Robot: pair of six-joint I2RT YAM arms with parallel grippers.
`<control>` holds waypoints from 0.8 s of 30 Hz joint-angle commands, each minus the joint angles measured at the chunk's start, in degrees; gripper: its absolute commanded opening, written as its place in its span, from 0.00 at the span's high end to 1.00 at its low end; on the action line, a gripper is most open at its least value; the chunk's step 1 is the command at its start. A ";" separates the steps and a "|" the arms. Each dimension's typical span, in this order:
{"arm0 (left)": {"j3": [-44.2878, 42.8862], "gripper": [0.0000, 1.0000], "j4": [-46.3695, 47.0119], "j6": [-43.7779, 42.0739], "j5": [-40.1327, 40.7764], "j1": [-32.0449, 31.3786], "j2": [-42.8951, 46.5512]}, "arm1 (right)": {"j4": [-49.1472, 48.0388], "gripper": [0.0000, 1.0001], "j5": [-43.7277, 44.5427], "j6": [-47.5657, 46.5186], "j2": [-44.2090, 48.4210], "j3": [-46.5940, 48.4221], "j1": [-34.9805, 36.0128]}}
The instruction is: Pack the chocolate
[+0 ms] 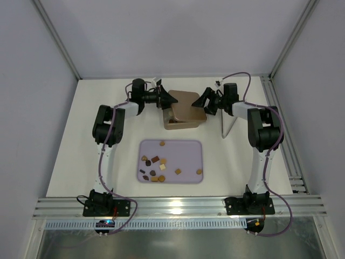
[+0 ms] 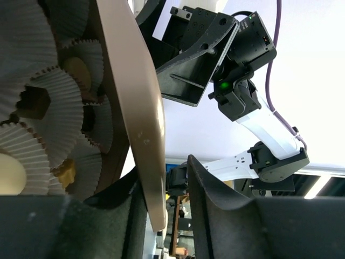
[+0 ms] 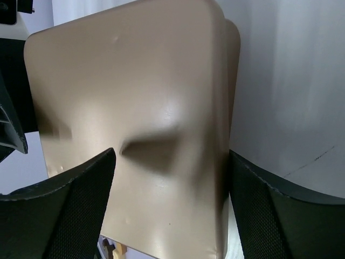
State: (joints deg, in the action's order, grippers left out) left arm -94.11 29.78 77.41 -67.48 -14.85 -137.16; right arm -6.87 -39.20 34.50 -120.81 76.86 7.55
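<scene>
Several loose chocolate pieces [image 1: 156, 164], brown and caramel, lie on the lavender tray [image 1: 188, 145]. More chocolate [image 2: 33, 102] sits in white paper cups inside the gold-brown tin [image 1: 186, 110] at the back centre. My left gripper [image 1: 171, 100] [image 2: 164, 178] is at the tin's left side, open. The tin's brown edge [image 2: 141, 108] stands between its fingers, against the left one, with a gap to the right one. My right gripper [image 1: 204, 102] [image 3: 172, 156] is at the tin's right side. Its fingers are spread wide and the tin's smooth face [image 3: 140, 81] fills the space between them; I cannot see whether the pads press on it.
A pair of thin V-shaped tongs lies just right of the tin, beside the right arm. The tray lies in front of the tin, between the two arm bases. White walls close the table at the back and sides.
</scene>
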 commanded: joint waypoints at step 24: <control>0.76 0.59 -23.97 -17.72 5.08 4.74 7.96 | -1.66 0.21 3.51 0.75 5.06 -1.01 0.80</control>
State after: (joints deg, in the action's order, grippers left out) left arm -92.90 9.45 63.44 -62.76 -10.90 -133.84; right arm -8.01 -37.41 36.12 -119.98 74.94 7.66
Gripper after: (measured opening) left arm 0.410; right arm 0.793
